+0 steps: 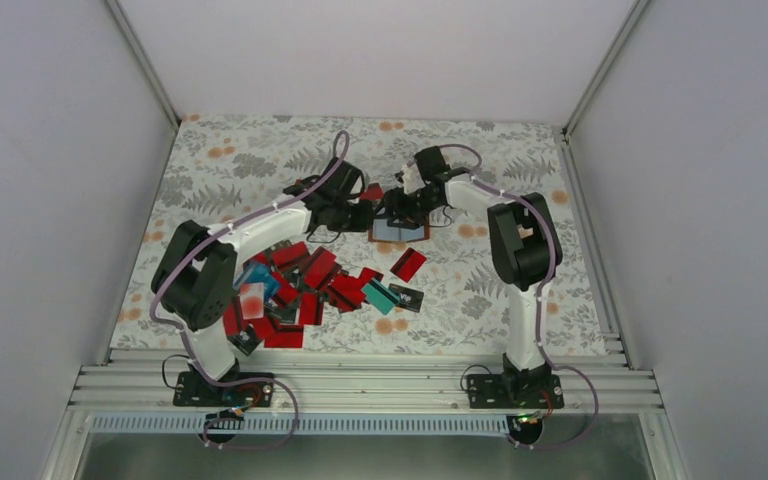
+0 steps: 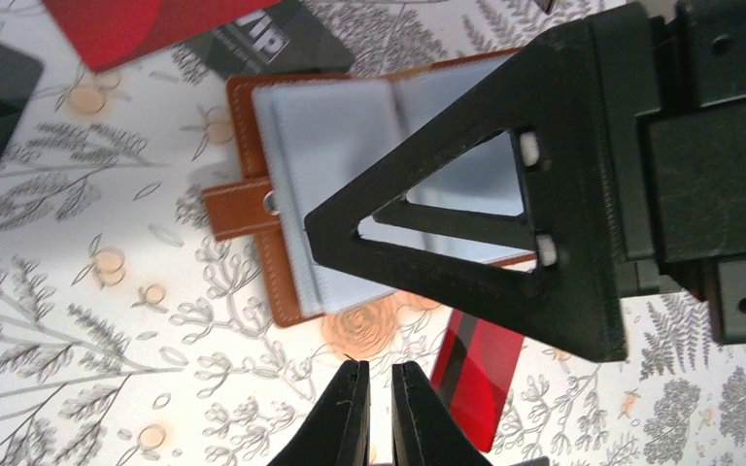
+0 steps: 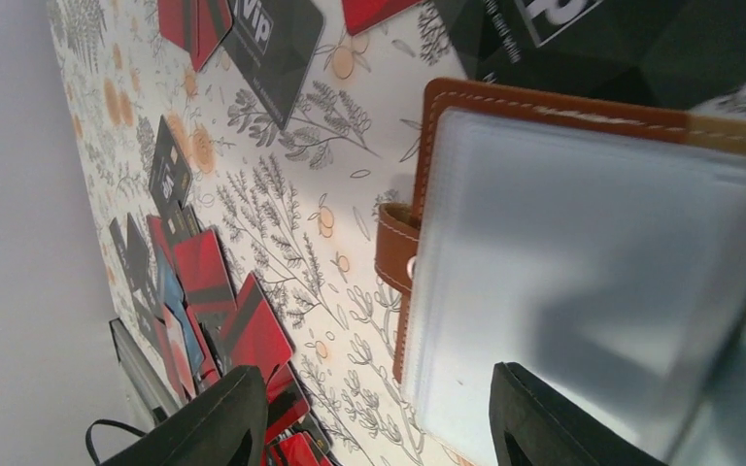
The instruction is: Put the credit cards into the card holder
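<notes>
Black right pincer [image 1: 400, 206] over card holder [image 2: 330, 136], credit cards [image 1: 300, 285] nearby

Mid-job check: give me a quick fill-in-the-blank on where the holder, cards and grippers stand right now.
1. The card holder has a ___ leather cover.
2. The pile of credit cards lies nearest the ___ arm's base.
3. The right gripper is ___, one finger over the holder's pockets.
Missing: brown; left; open.
</notes>
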Available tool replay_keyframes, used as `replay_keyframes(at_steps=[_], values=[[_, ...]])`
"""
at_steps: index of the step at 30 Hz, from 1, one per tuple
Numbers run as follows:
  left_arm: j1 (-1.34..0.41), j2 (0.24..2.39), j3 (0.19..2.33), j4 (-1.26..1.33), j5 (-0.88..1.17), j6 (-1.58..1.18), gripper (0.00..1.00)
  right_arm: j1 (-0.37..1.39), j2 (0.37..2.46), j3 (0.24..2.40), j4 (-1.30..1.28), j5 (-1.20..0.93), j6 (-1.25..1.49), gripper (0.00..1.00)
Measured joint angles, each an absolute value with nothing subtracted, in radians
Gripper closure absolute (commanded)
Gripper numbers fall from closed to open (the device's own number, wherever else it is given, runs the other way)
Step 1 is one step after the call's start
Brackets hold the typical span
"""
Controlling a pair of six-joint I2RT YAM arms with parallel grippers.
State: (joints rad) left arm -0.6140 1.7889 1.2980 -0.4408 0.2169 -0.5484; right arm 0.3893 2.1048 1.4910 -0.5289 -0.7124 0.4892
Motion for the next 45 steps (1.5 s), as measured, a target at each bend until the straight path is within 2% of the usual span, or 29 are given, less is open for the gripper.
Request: replay_keyframes(at_steps=[7, 12, 17, 25, 29, 31, 32, 34, 41, 45], values=[[-0.611, 1.726, 1.210, -0.450, 0.195, -0.558, 0.89, 0.405, 2.119, 1.503, -0.527, -0.742, 0.477, 0.37], [-0.611, 1.638, 1.126, -0.463, 0.181, -0.561, 0.82, 0.406, 2.073, 1.490, -0.527, -0.741, 0.431, 0.36], [-0.620, 1.528, 1.029, -0.516, 0.137, -0.574, 0.74, 0.426, 1.938, 1.402, -0.510, -0.737, 0.389, 0.35], [-0.659, 1.332, 0.847, -0.611, 0.029, -0.665, 0.58, 0.567, 1.808, 1.213, -0.415, -0.728, 0.353, 0.35], [-0.667, 1.245, 0.763, -0.670, -0.013, -0.723, 0.44, 0.652, 1.807, 1.158, -0.403, -0.694, 0.353, 0.35], [-0.671, 1.200, 0.744, -0.723, -0.057, -0.767, 0.30, 0.698, 1.807, 1.149, -0.397, -0.669, 0.353, 0.36], [-0.672, 1.182, 0.742, -0.754, -0.082, -0.788, 0.25, 0.714, 1.807, 1.148, -0.392, -0.661, 0.353, 0.36], [-0.673, 1.163, 0.742, -0.809, -0.136, -0.833, 0.22, 0.741, 1.807, 1.147, -0.379, -0.647, 0.354, 0.36], [-0.674, 1.185, 0.742, -0.912, -0.230, -0.926, 0.22, 0.765, 1.807, 1.141, -0.374, -0.552, 0.356, 0.36], [-0.685, 1.188, 0.736, -0.841, -0.192, -0.912, 0.29, 0.765, 1.807, 1.110, -0.379, -0.488, 0.352, 0.36]])
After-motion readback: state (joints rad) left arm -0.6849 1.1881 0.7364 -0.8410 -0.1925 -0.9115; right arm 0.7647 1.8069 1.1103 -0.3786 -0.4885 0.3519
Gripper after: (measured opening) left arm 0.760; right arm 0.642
